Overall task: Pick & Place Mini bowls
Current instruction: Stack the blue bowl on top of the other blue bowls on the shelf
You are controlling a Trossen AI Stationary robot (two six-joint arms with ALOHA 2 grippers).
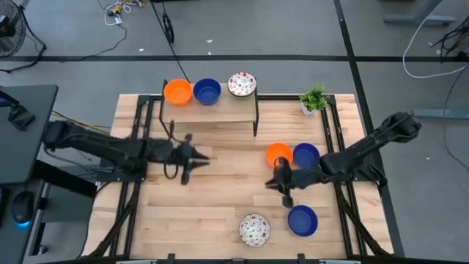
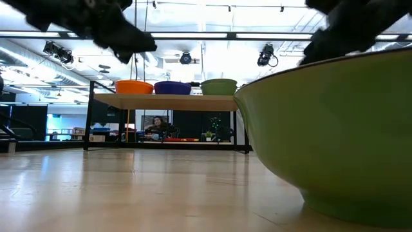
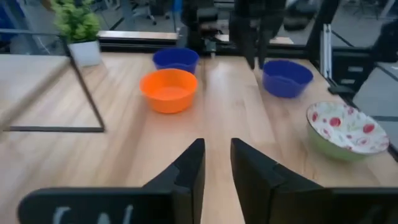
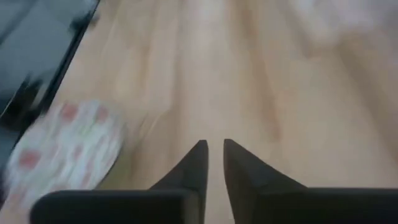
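The right pincer (image 1: 286,192) hangs over the desk (image 1: 220,213) right of centre, its fingers (image 4: 194,163) nearly shut with only a thin gap between them, holding nothing. Just at its 12 o'clock, in the high view, sits an orange bowl (image 1: 278,155), touching or nearly touching a blue bowl (image 1: 305,155) on that one's 3 o'clock side. At the pincer's 4 o'clock lies a second blue bowl (image 1: 302,220), and at its 7 o'clock a speckled bowl (image 1: 254,229) near the desk's front edge; the right wrist view shows that speckled bowl (image 4: 62,149) off to one side of the fingers, apart from them.

The left pincer (image 1: 192,158) hangs over the desk left of centre, fingers (image 3: 186,174) a narrow slot apart and empty. Well apart at its 3 o'clock is the right pincer, with the orange bowl (image 3: 168,89) off to the left in the left wrist view.

At the desk's 12 o'clock stands a low shelf (image 1: 212,108) carrying three bowls in a row: orange (image 1: 177,92), blue (image 1: 207,91), speckled (image 1: 241,84). A potted plant (image 1: 314,99) stands at the desk's 1 o'clock corner.
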